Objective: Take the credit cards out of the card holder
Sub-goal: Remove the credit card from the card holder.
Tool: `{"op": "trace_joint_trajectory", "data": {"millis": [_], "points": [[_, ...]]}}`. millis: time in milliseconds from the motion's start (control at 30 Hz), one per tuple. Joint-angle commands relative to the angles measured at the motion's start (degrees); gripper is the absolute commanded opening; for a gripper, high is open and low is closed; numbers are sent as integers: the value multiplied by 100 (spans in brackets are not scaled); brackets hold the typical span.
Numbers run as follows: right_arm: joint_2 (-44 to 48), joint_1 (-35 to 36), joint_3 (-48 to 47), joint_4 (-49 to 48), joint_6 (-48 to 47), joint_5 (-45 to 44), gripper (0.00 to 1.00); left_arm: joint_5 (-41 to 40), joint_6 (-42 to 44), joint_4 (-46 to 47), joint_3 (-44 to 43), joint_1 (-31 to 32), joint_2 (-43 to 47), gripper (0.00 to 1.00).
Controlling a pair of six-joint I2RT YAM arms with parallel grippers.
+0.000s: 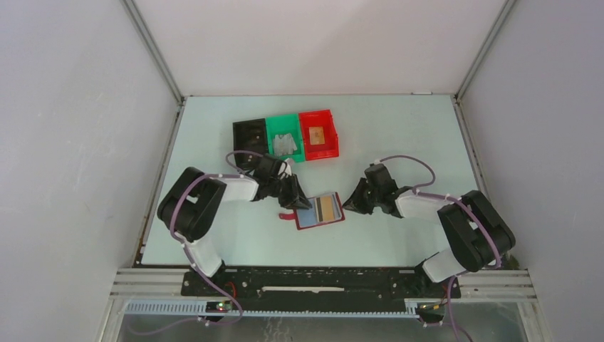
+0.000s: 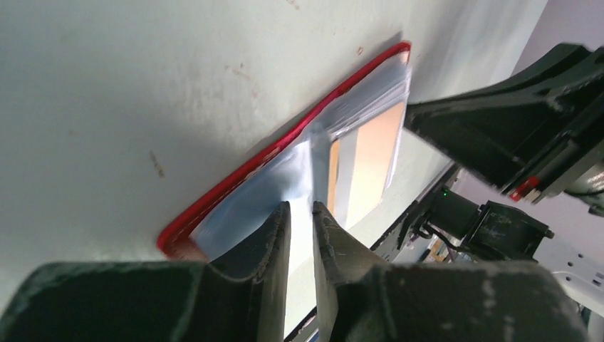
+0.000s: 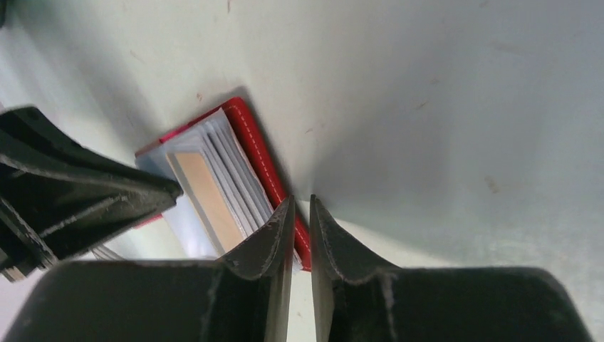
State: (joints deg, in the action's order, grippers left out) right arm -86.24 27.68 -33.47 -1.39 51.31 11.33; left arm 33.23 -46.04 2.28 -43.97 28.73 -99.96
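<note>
The left arm (image 1: 203, 206) and right arm (image 1: 470, 228) share bulky black joints, white link shells, looping purple cables and scuffed black tapered jaws.

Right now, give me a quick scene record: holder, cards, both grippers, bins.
card holder: open, flat on table
credit cards: in its sleeves, tan one showing
left gripper: over holder's left end, jaws nearly closed, grip unclear
right gripper: at holder's right edge, jaws nearly closed, grip unclear
behind: black bin, green bin, red bin in a row
</note>
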Motion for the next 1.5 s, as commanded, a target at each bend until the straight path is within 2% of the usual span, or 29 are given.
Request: {"op": "trace_joint_trajectory", "data": {"millis": [0, 267, 467, 667, 767, 967, 1067, 1167, 1267, 1367, 1467], "points": [[-21, 465, -32, -78, -4, 53, 22, 66, 150, 44, -355, -8, -242, 23], [475, 1367, 661, -219, 948, -418, 22, -45, 271, -81, -380, -8, -105, 23], [1033, 1376, 832, -134, 1089, -776, 22, -386, 455, -520, -252, -8, 402, 26], [1328, 1365, 520, -100, 1007, -935, 24, -730, 526, -665, -36, -3, 813, 28], [1289, 1371, 293, -162, 1002, -855, 24, -862, 535, -738, 30, -8, 962, 29], [1002, 1388, -26, -501, 1073, -522, 25, -910, 815, -772, 185, 26, 1097, 37], [743, 1414, -96, -692, 1128, -378, 25, -872, 891, -664, 251, 27, 1203, 35], [518, 1433, -106, -915, 1198, -282, 25, -741, 1074, -1136, -69, 10, 1007, 33], [310, 1441, -159, -1053, 1215, -194, 25, -763, 946, -907, 32, 10, 941, 32], [138, 1462, -239, -1060, 1191, -159, 25, -883, 887, -796, 107, 10, 968, 40], [21, 1474, -255, -1103, 1197, -149, 25, -828, 849, -697, 112, 10, 902, 43]]}}
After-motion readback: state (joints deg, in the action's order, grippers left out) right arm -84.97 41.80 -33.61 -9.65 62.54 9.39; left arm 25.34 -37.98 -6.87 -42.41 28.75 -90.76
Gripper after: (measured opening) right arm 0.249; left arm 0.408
